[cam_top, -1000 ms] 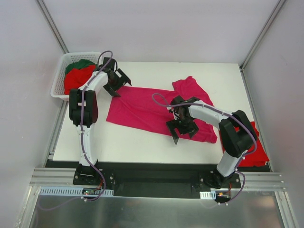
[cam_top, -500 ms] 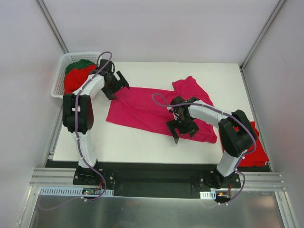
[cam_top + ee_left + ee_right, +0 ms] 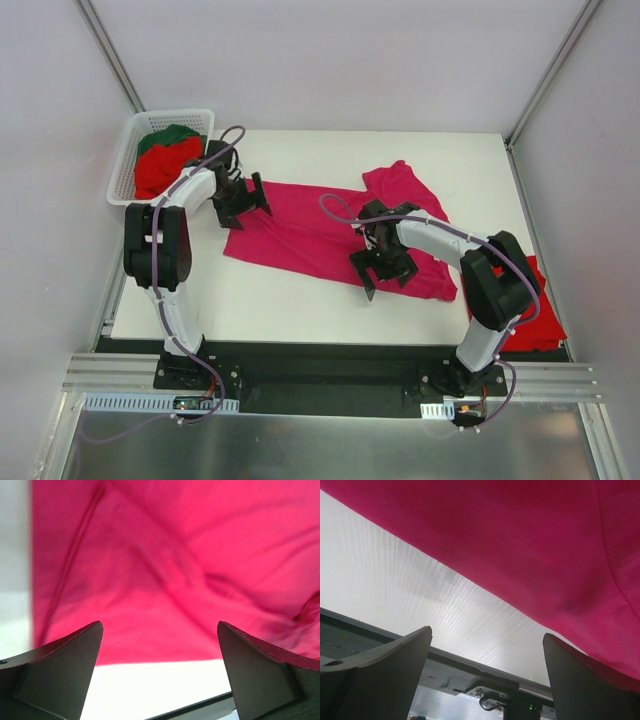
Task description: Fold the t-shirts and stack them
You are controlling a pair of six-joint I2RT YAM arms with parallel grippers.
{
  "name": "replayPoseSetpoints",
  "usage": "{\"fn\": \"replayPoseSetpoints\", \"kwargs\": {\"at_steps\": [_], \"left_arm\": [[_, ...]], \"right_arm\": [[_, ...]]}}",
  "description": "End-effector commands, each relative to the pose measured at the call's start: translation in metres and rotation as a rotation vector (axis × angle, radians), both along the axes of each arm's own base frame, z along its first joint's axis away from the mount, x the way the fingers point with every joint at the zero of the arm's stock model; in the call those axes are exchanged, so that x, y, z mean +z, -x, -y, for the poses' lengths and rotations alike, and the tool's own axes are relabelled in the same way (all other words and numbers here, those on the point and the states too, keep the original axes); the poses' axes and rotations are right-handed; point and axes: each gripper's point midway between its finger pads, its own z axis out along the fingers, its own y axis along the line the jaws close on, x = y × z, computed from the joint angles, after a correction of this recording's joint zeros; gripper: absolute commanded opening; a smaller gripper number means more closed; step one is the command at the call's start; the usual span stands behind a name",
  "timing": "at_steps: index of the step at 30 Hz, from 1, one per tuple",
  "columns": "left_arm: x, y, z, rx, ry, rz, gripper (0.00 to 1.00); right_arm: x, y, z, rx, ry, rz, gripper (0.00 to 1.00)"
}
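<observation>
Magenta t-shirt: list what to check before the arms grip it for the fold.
1. The left jaws open and empty: ok.
2. The right jaws open and empty: ok.
3. The left jaws over a corner of the magenta t-shirt: ok.
4. The right jaws over its near hem: ok.
5. Cloth lying smooth: not ok, creases show in the left wrist view.
6. Red t-shirt at the table edge clear of the right arm: not ok, the arm overhangs it.

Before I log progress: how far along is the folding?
Maybe done: a red shirt at the near right corner. In hand: the magenta shirt, folded in half lengthwise, left gripper and right gripper open at its edges. Left: a second red shirt and a green shirt in the basket.
</observation>
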Motion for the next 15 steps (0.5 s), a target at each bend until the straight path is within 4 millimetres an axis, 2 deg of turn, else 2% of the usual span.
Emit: {"fn": "replayPoseSetpoints", "kwargs": {"at_steps": [1, 2, 7, 12, 15], "left_arm": [[0.033, 0.025, -0.039, -0.142, -0.181, 0.076, 0.99], [0.033, 0.029, -0.048, -0.146, -0.229, 0.077, 0.99], [0.044, 0.039, -0.064, -0.263, -0.325, 0.129, 0.99], [0.028, 0.051, -0.074, -0.403, -0.38, 0.1, 0.99], [0.019, 0.059, -0.081, -0.416, -0.386, 0.071, 0.98]], "right_arm": [[0.008, 0.001, -0.005, 0.007, -0.028, 0.001, 0.96], [0.008, 0.001, -0.005, 0.009, -0.027, -0.004, 0.96], [0.007, 0.002, -0.006, 0.027, -0.031, -0.018, 0.96], [0.005, 0.003, -0.011, 0.032, -0.048, -0.037, 0.96], [0.004, 0.005, -0.013, 0.042, -0.052, -0.048, 0.96]]}}
